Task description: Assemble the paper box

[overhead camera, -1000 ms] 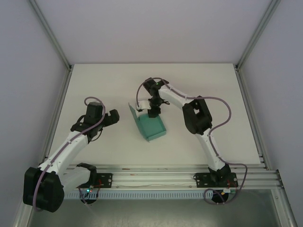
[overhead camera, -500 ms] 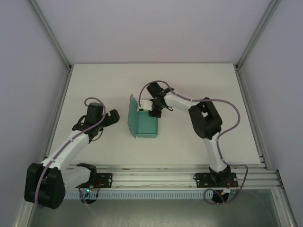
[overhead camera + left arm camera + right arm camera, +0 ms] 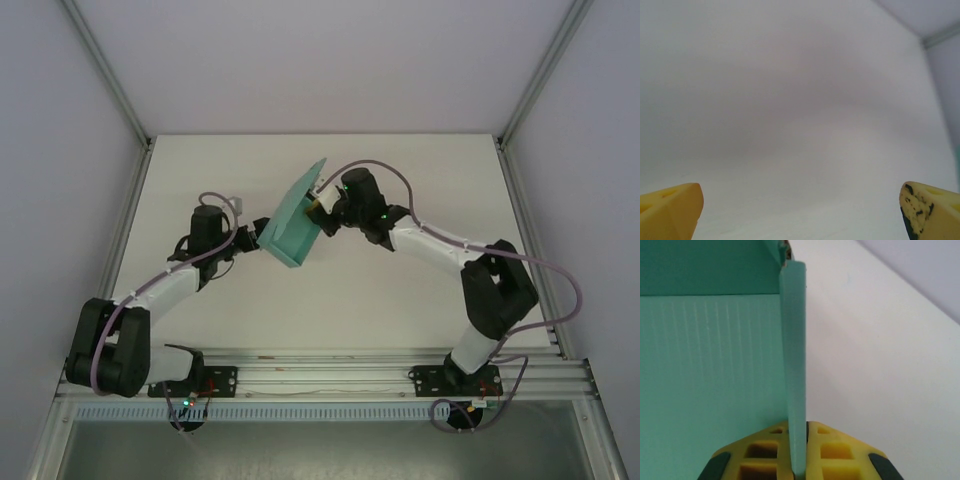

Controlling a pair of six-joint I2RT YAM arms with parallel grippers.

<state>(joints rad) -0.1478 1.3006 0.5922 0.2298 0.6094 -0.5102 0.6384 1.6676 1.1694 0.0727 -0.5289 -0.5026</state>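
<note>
Box (image 3: 290, 228) is being held tilted over the middle of the table (image 3: 420, 290) in the top view. Its long axis is running from near-left to far-right. It is being pinched at its far-right end by the right gripper (image 3: 318, 208). The left gripper (image 3: 243, 243) is being shown just beside the box's near-left end; contact cannot be told. That free end is judged to be what the left jaws must meet next.

In the left wrist view, the left gripper (image 3: 800, 200) is being shown with jaws wide apart and nothing between them, over bare table (image 3: 790, 125).

In the right wrist view, one upright wall (image 3: 794, 340) of the box (image 3: 710, 365) is being clamped edge-on by the right gripper (image 3: 799, 440). The ribbed floor is being shown spreading away to the left of the jaws.
</note>
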